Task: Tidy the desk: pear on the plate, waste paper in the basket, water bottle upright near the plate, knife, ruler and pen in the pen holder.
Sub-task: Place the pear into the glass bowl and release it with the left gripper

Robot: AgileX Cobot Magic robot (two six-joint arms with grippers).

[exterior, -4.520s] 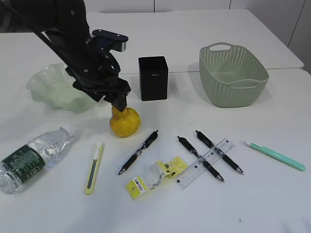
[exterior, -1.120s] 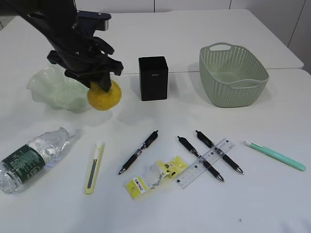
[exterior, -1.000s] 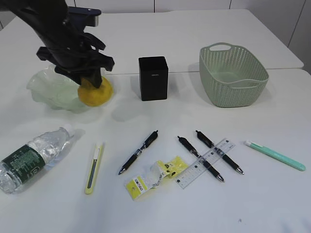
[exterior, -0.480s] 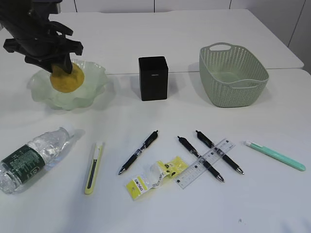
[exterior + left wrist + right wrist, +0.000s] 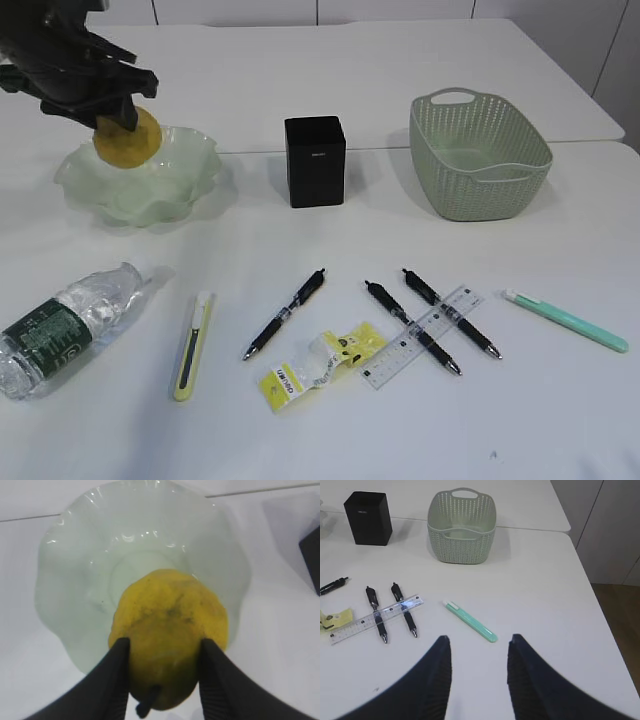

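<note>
My left gripper (image 5: 162, 677) is clamped on the yellow pear (image 5: 170, 635), one finger on each flank, stem end toward me. Directly below it sits the pale green scalloped plate (image 5: 75, 580); the pear hangs above its hollow, and I judge it is not yet resting there. The risk is in the release: let go from this height and the rounded fruit could bounce or roll off over the shallow wavy rim. Lowering off-centre could press the rim and tip the plate. My right gripper (image 5: 477, 672) hangs empty with jaws apart, the mint-green pen (image 5: 470, 621) just ahead of it.
</note>
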